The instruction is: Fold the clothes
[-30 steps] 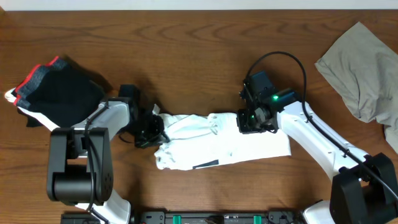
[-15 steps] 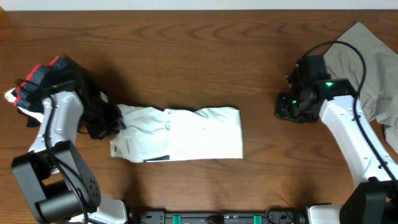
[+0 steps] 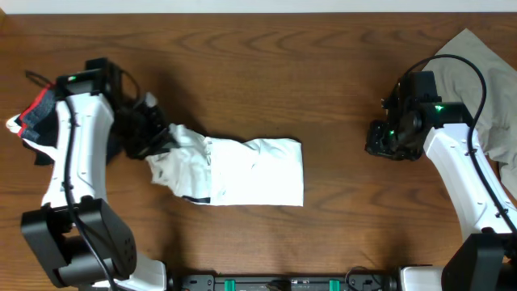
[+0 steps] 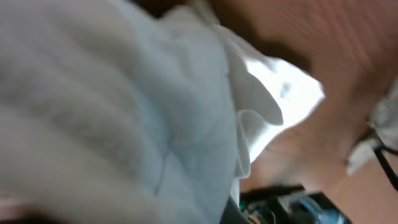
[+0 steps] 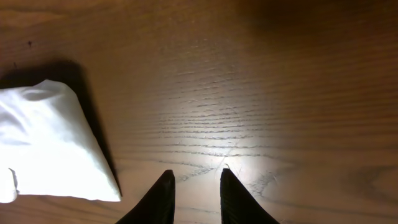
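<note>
plainly, the white t-shirt lies left of the middle of the overhead frame on the brown wooden counter, folded into a long, narrow band running left to right. its right end is flat and square-cornered, with a straight edge. its left end is bunched and crumpled, drawn up toward the upper left, where the left gripper has its fingers pinched onto the cloth. a short piece of the black stripe print shows along the lower left edge of the band. soft creases cross the middle of the fabric.

from the left wrist view, white cloth fills almost everything, blurred and very close, with a folded flap bright at the upper right and a wedge of counter beyond; the fingers themselves cannot be made out there.

the right gripper hangs over bare wood at the right of the overhead frame, well apart from the shirt. in its own wrist view the gripper points down at the counter, its two dark fingers set narrowly apart with nothing between them, and a flat white corner of the shirt sits at the left edge.

the black red-edged garments lie heaped at the far left edge, beside the left arm. the grey-khaki garment is spread loosely in the upper right corner, near the right arm.
</note>
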Controlling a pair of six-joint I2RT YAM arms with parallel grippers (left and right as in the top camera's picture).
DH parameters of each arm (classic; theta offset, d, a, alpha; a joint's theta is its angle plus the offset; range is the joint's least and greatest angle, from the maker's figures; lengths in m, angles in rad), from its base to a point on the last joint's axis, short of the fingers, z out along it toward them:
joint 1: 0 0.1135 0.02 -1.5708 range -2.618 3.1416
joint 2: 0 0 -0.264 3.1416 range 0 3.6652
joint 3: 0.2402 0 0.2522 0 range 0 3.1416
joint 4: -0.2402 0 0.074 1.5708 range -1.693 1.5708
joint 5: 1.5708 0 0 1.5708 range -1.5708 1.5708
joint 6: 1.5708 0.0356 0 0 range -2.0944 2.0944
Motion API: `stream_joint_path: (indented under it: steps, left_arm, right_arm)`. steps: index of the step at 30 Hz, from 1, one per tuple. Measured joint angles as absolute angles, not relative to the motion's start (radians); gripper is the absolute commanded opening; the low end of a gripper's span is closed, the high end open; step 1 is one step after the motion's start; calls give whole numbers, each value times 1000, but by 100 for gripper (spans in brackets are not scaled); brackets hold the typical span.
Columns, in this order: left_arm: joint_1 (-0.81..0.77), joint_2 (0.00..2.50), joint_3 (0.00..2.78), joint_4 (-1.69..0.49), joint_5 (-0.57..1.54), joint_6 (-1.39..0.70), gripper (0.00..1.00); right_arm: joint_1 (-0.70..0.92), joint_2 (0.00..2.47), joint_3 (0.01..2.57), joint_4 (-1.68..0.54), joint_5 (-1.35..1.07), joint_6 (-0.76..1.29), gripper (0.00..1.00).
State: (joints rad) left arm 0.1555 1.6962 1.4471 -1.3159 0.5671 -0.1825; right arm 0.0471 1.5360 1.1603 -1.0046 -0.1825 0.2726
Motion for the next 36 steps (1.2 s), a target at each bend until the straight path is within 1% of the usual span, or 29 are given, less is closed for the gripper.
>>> stream_joint_path:
  steps: [4,9,13,16,21,25,31,36]
  left_arm:
    - [57,1694,1449,-1263,651,-191,6]
    - [-108,1694,1450,-1078,698,-239,6]
    - [-261,1694,1452,-908,692,-293,7]
    - [-362,1694,1453,-854,642,-326,9]
    - [-511,1708,1453,-838,545,-352,10]
    - [-588,1741,1453,-838,496,-360,10]
    - [-625,1766,1453,-873,469,-363,10]
    - [-627,1766,1454,-976,461,-363,10]
  right_arm:
    - [47,1536,1158,-1005,-183,273,23]
    - [47,1536,1119,-994,-183,272,23]
    - [47,1536,1084,-982,-183,272,23]
    - [47,1536,1068,-982,-183,272,23]
    - [47,1537,1055,-983,-183,272,23]
    - [57,1537,1053,-986,-183,272,23]
    - [91,1537,1052,-1053,-190,266,22]
    - [138,1537,1052,-1094,-230,236,22]
